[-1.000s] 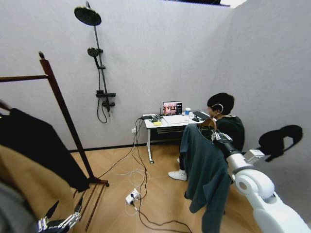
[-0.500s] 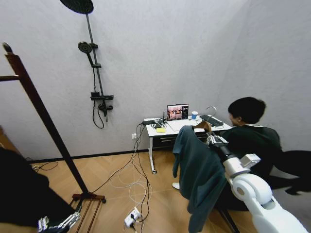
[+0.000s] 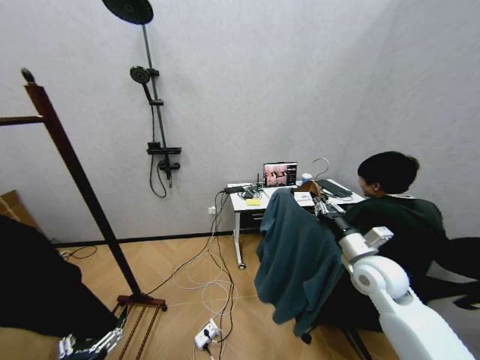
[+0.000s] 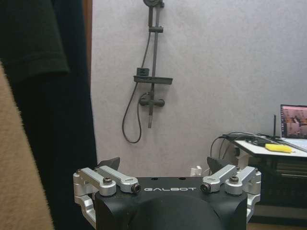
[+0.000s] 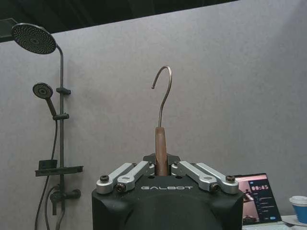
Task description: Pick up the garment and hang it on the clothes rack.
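Observation:
The dark teal garment [image 3: 295,253] hangs on a wooden hanger [image 5: 160,149] whose metal hook [image 5: 164,91] points up. My right gripper [image 3: 322,204] is shut on the hanger's neck and holds the garment out in front of me, off the floor; in the right wrist view the gripper [image 5: 161,165] clamps the wood between its jaws. The clothes rack [image 3: 77,176] stands to the left, its knob-topped post leaning up and its top bar [image 3: 16,120] running off the frame. My left gripper [image 3: 88,346] is parked low at the left, open [image 4: 163,164] and holding nothing.
A black coat [image 3: 41,289] and a tan garment [image 4: 19,172] hang on the rack's left part. A seated person [image 3: 394,210] and a desk [image 3: 251,202] with a laptop are right behind the garment. Cables and a power strip [image 3: 206,334] lie on the floor. A shower fitting [image 3: 154,97] is on the wall.
The whole head view has shifted, so the camera turned. The right gripper kept its hold on the hanger, and the garment now sits slightly nearer the view's middle. The left arm stayed parked.

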